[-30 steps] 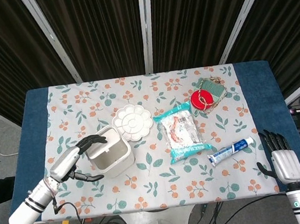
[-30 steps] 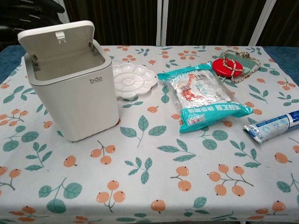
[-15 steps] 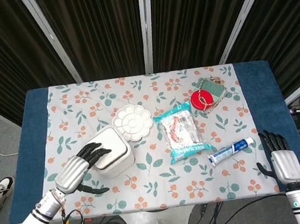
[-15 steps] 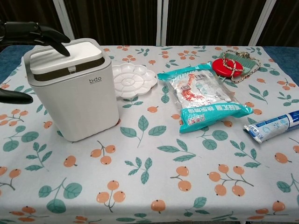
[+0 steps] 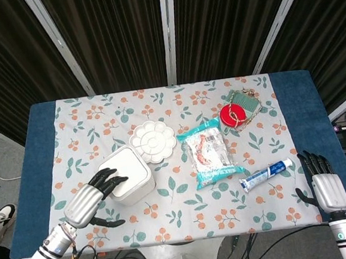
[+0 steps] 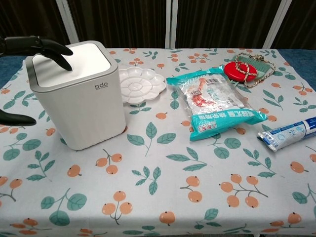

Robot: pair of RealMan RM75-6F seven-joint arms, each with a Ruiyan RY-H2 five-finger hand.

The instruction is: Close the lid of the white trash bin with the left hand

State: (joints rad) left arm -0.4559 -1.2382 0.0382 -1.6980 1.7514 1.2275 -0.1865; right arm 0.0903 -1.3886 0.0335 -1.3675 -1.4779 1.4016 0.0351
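Lid [image 6: 81, 63] of the white trash bin [image 5: 130, 175] now lies flat and fully shut; a second ago it stood open, and half a second ago it was almost down with a thin gap. The left hand [image 5: 95, 195] has followed it down, and its dark fingertips [image 6: 58, 53] now rest near the lid's middle, fingers spread and holding nothing. The bin stands upright on the left part of the flowered tablecloth [image 6: 163, 192], just in front of a white flower-shaped paint palette [image 6: 140, 85]. It is a boxy white bin with a grey rim and small lettering on its front. The right hand [image 5: 324, 187] hovers by the table's right front corner, fingers apart and empty, unchanged.
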